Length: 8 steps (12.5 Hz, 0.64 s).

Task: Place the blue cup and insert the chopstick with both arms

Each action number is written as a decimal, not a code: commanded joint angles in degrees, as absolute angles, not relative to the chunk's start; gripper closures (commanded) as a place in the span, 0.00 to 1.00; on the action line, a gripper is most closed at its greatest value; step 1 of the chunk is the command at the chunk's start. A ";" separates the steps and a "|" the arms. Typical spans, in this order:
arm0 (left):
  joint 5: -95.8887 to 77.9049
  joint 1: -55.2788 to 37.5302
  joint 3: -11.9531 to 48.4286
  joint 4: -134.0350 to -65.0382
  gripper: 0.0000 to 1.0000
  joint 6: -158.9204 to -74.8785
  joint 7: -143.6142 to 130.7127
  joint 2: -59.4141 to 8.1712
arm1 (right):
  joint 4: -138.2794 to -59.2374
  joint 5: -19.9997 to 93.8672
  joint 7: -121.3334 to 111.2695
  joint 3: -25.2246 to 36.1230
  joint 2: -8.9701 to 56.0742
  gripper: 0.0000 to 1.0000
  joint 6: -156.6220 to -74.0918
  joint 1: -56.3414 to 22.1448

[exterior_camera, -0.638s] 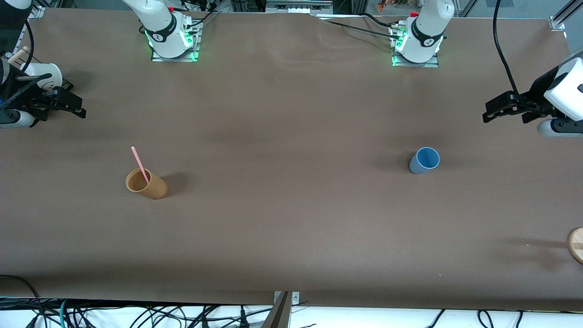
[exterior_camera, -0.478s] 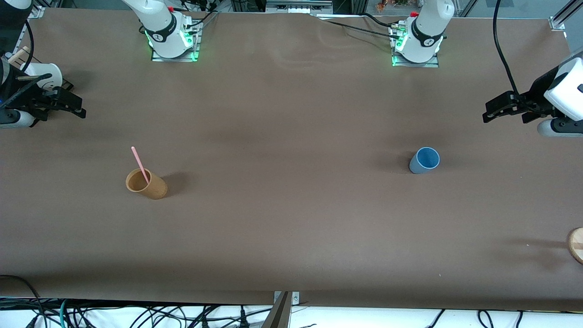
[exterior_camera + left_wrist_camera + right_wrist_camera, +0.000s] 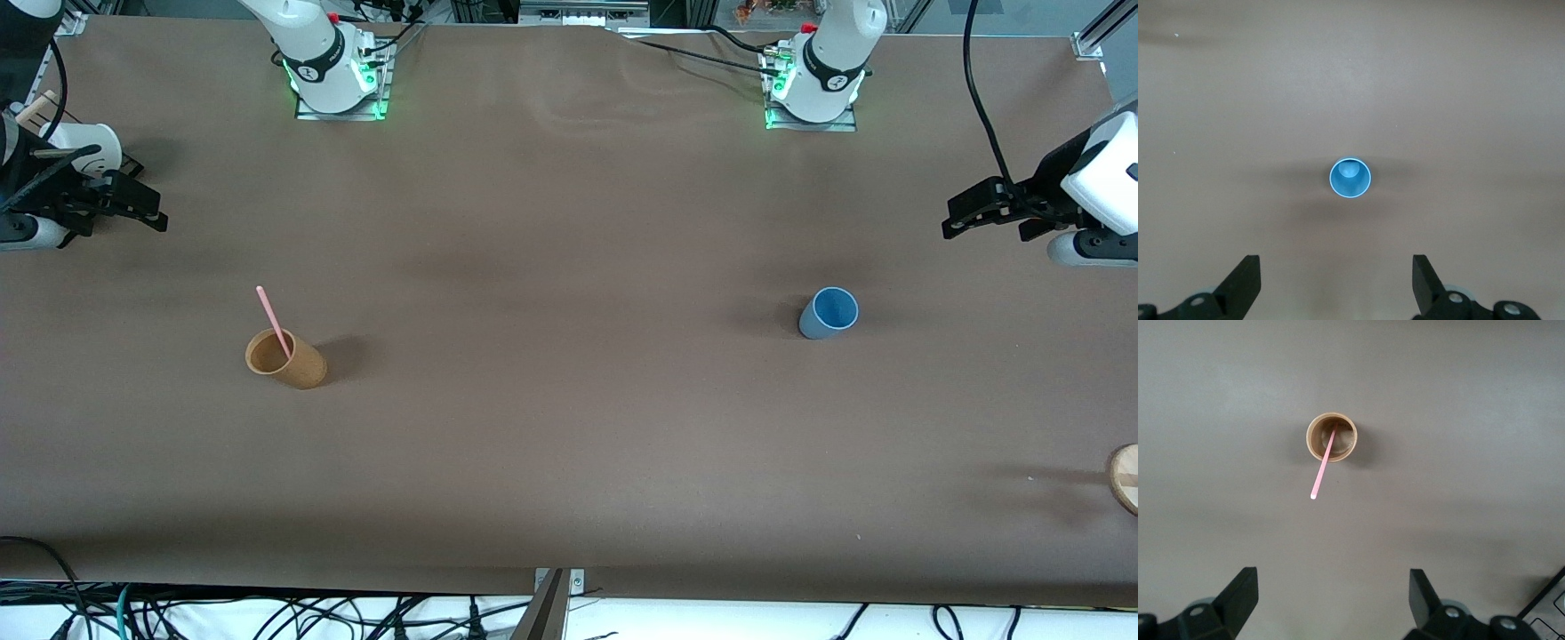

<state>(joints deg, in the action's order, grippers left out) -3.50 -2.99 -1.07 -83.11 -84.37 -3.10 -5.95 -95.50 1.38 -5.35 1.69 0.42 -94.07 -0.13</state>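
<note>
Brown matte counter [image 3: 569,427] fills the front view. A small plain blue tapered cup [image 3: 829,313] stands upright right of centre, toward the left arm's end, apart from everything else. Lower left of centre, toward the right arm's end, a thin straight pink chopstick [image 3: 273,320] leans inside an upright orange-tan cup [image 3: 284,357], its upper end sticking out above the rim. The left gripper [image 3: 958,218] hangs at the frame's right edge over bare counter, its black fingers [image 3: 1245,283] spread wide and holding nothing. The right gripper [image 3: 151,212] hangs at the left edge, fingers [image 3: 1241,593] likewise wide apart and empty. A round wooden disc [image 3: 1125,477] is cut off at the lower right edge.
</note>
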 commanded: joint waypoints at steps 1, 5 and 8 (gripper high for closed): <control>-3.87 -2.99 -1.14 -82.62 0.00 -84.02 -2.11 -5.98 | -95.98 1.67 -4.57 1.49 -0.09 0.00 -94.31 -0.18; -3.96 -2.99 -1.14 -82.62 0.00 -83.94 -2.11 -6.41 | -95.98 1.76 -4.57 1.49 0.00 0.00 -94.13 -0.18; -4.13 -2.90 -1.14 -82.62 0.00 -83.94 -2.11 -6.50 | -95.54 1.67 -4.66 1.49 0.17 0.00 -94.04 -0.26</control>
